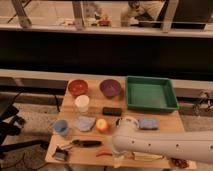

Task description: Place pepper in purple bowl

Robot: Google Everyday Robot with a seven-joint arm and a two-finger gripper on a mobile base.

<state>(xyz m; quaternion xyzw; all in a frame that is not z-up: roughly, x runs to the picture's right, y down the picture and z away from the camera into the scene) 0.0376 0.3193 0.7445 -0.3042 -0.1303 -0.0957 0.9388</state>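
The pepper [104, 153] is a slim red-orange shape lying near the table's front edge, only partly showing beside my arm. The purple bowl [110, 88] stands upright at the back middle of the table, with nothing visible inside. My white arm [165, 145] reaches in from the right along the front edge. My gripper [118, 161] hangs at its end, just right of the pepper and close to the tabletop. The arm hides whether it touches the pepper.
A red-orange bowl [78, 87] and a green tray [150, 93] flank the purple bowl. Between them and the front lie a white cup [82, 103], a black block [112, 111], a blue cup [61, 127], a blue cloth [84, 123], an orange fruit [102, 125], a blue sponge [148, 123], a black-handled tool [85, 143] and a pale yellow item [145, 157].
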